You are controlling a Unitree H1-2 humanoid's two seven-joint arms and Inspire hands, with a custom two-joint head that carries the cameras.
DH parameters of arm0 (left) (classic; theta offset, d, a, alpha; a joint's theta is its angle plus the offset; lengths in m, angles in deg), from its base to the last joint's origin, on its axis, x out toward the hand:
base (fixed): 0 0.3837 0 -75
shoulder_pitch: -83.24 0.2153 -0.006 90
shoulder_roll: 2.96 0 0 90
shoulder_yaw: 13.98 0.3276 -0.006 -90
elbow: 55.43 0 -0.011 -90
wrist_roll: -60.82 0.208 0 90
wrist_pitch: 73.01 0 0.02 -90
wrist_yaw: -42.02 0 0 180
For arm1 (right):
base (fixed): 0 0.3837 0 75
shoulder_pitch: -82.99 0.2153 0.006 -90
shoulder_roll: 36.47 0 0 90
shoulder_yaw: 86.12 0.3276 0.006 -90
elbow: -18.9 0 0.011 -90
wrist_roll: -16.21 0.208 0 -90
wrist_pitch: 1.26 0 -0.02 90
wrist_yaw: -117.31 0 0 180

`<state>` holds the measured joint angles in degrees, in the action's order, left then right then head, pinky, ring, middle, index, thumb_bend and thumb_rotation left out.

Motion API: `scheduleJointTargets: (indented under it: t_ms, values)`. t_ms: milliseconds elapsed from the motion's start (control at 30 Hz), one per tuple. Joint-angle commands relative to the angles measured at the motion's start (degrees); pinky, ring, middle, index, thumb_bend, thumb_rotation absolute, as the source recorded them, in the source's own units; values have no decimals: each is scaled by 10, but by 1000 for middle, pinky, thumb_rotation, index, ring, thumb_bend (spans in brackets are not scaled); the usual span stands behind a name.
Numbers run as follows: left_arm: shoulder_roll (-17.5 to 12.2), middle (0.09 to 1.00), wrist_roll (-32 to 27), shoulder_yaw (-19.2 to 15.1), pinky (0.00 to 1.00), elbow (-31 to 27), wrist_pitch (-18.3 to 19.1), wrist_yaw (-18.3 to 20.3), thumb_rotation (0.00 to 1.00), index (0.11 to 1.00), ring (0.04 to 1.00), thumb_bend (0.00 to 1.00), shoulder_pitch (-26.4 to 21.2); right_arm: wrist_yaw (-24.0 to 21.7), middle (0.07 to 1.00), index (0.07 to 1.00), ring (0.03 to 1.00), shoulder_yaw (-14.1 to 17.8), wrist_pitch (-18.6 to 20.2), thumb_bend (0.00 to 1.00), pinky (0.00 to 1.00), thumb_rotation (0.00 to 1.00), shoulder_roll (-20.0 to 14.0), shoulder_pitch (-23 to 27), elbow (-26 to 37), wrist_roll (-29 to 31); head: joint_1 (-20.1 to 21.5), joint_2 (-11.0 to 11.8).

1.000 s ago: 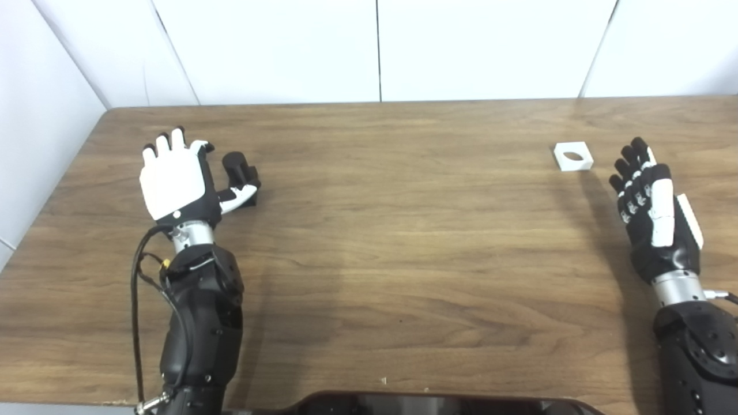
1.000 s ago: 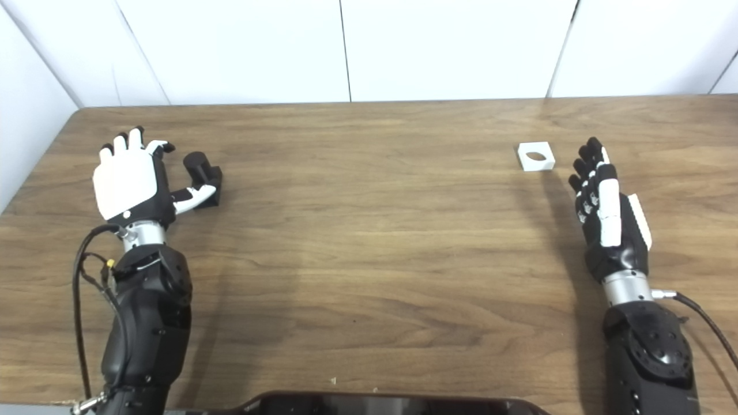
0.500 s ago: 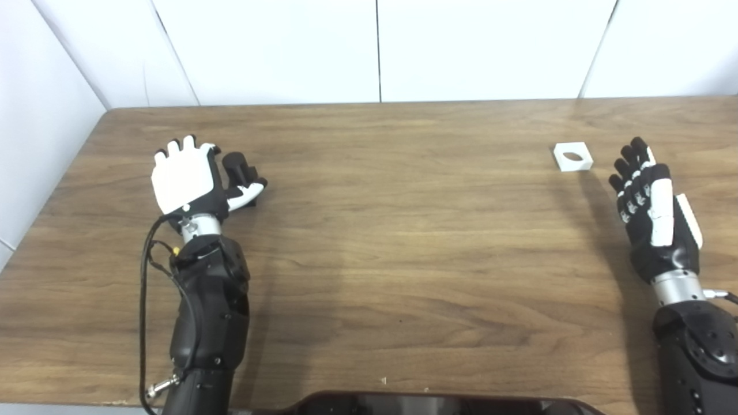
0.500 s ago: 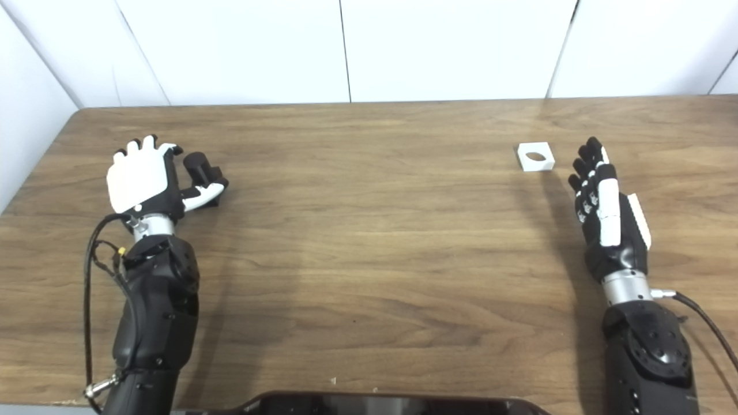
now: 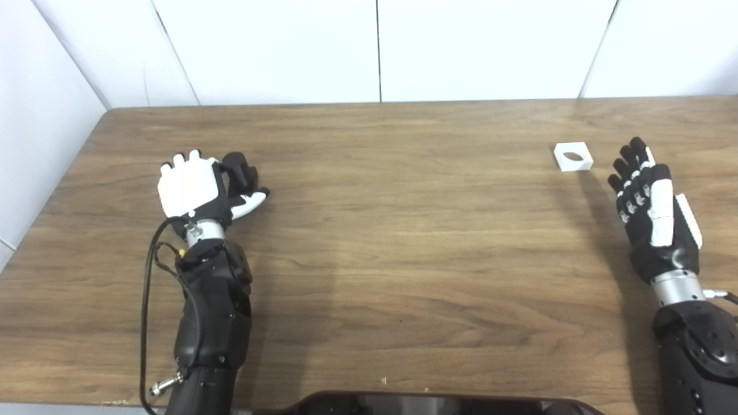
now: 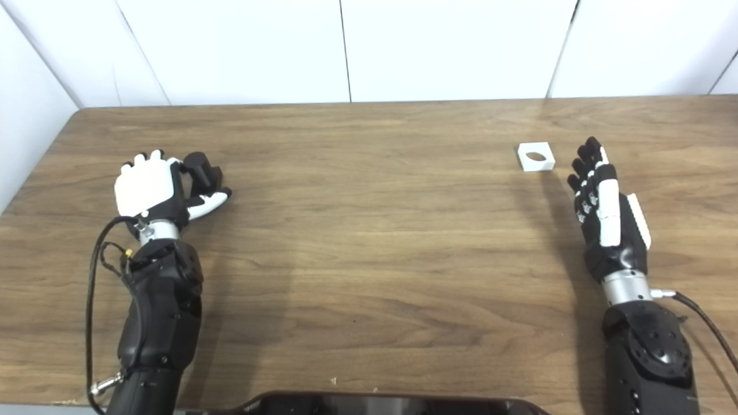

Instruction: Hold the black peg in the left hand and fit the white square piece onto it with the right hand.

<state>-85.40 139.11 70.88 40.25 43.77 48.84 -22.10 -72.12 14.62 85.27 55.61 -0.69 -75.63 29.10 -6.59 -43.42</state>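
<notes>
The black peg (image 5: 238, 166) stands on its base at the table's left side. My left hand (image 5: 191, 188) is pressed up beside it, back of the hand toward the camera. Its fingers (image 5: 181, 158) are bent toward the peg and its thumb (image 5: 252, 199) reaches across in front of the peg's base, without closing on it. The white square piece (image 5: 572, 156), with a round hole, lies flat at the right. My right hand (image 5: 650, 207) stays open, fingers straight, just right of the piece and nearer to me, not touching it.
The wooden table (image 5: 403, 242) meets white wall panels along its far edge and on the left. A dark rounded body part (image 5: 426, 403) shows at the bottom edge. A black cable (image 5: 147, 288) loops beside the left forearm.
My left hand has moved right and toward the peg, its fingers curling in and its thumb sliding in front of the base. The right hand and the white piece have stayed still.
</notes>
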Motion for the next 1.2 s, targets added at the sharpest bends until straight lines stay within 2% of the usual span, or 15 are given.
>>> scheduleJointTargets:
  t_ms: [0, 233, 400, 667, 867, 1000, 1167]
  values:
    - [-5, 954, 17, -2, 1000, -7, 1, -9, 574, 692, 1000, 726, -29, -8, 1000, 1000, 1000, -6, -11, 604, 1000, 1000, 16, -29, -33, 11, -1, -1]
    - [-4, 943, 20, -3, 1000, 9, 1, -15, 554, 676, 1000, 736, -31, -16, 1000, 1000, 1000, -6, -20, 603, 1000, 1000, 11, -27, -42, 12, -2, -2]
    - [-2, 954, 33, -7, 1000, 23, 1, -7, 579, 700, 1000, 737, -37, -18, 1000, 1000, 1000, -6, -18, 596, 1000, 1000, 11, -28, -40, 11, -3, -2]
    - [2, 950, 30, -5, 1000, 33, 1, -16, 571, 705, 1000, 741, -39, -24, 1000, 1000, 1000, -4, -20, 574, 1000, 1000, 6, -26, -42, 14, -3, -2]
    - [0, 948, 31, -6, 1000, 40, 1, -21, 567, 696, 1000, 739, -40, -21, 1000, 1000, 1000, -5, -19, 593, 1000, 1000, 4, -26, -40, 8, -6, -2]
    - [1, 943, 37, -10, 1000, 43, 1, -19, 539, 707, 1000, 731, -41, -23, 1000, 1000, 1000, -5, -23, 594, 1000, 1000, 4, -24, -43, 9, -7, -3]
    - [2, 938, 41, -12, 1000, 43, 1, -15, 436, 696, 1000, 715, -41, -25, 1000, 1000, 1000, -6, -20, 582, 1000, 1000, 3, -24, -40, 11, -9, -5]
